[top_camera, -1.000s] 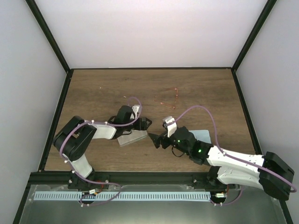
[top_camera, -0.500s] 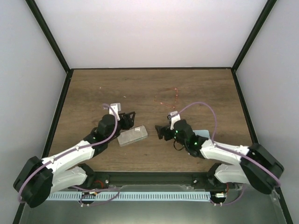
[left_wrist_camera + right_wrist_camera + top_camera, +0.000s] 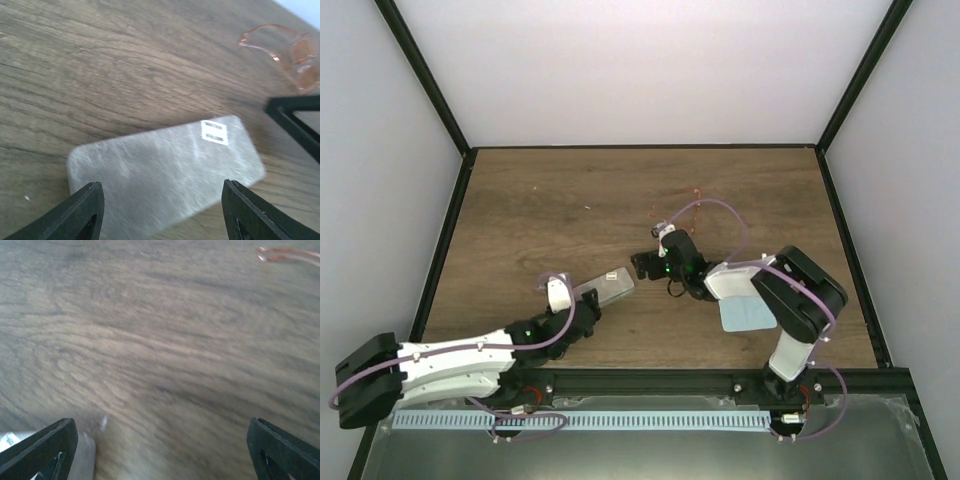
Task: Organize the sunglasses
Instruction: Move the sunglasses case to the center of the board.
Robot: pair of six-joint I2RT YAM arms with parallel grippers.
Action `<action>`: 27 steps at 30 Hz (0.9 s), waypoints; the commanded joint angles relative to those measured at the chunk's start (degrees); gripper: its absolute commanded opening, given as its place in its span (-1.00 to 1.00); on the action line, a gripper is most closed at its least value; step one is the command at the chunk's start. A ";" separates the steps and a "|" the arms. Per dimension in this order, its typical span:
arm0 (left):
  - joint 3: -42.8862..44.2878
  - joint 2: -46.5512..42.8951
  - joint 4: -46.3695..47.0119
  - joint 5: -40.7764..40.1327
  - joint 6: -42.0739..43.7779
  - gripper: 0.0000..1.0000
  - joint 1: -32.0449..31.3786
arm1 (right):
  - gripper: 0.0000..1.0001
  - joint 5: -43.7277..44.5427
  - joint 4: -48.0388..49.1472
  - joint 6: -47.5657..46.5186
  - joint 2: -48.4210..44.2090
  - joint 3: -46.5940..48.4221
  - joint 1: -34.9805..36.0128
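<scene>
Beyond the spread jaws of the left gripper point(image 3: 165, 212) sits the closed grey case point(image 3: 165, 165); beyond the right gripper point(image 3: 160, 442), also spread, the sunglasses point(image 3: 301, 50) lie unpacked.

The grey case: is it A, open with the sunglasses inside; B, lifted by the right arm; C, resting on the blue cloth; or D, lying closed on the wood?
D: the grey case lies shut on bare wood, the sunglasses lying apart from it.
</scene>
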 commanded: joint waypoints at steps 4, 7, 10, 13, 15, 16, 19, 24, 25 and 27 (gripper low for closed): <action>-1.46 -2.79 -7.42 -7.52 -13.16 0.34 -10.48 | 0.91 -2.28 -1.60 -1.86 7.61 11.92 -0.51; -0.64 1.88 -8.79 -8.44 -17.47 0.34 -15.52 | 0.91 -2.95 -2.04 -1.83 10.71 14.64 -0.57; 1.27 7.54 -10.06 -10.03 -22.26 0.35 -20.61 | 0.91 -3.76 -3.05 -1.76 13.72 18.05 -0.58; 4.59 14.62 -14.64 -12.16 -29.05 0.39 -25.17 | 0.90 -6.74 -3.22 -1.88 16.13 21.02 -0.59; 6.84 18.81 -18.01 -13.11 -31.96 0.43 -25.87 | 0.90 -9.55 -3.56 -1.97 17.76 22.78 -0.58; 7.81 20.57 -19.45 -13.52 -32.66 0.44 -25.92 | 0.90 -10.36 -3.84 -1.79 18.45 23.48 -0.56; 9.86 22.64 -25.17 -15.85 -36.12 0.46 -25.89 | 0.91 -10.58 -3.96 -1.33 19.24 22.86 -0.58; 8.29 20.41 -29.04 -18.67 -38.71 0.48 -23.24 | 0.91 -12.06 -1.55 -0.34 18.03 19.12 -0.58; 7.50 19.81 -28.53 -18.76 -38.14 0.49 -20.59 | 0.91 -12.96 -0.87 -0.23 17.87 18.49 -0.54; 5.31 18.38 -24.90 -18.76 -35.20 0.49 -17.96 | 0.91 -14.68 0.72 0.03 17.65 17.16 -0.41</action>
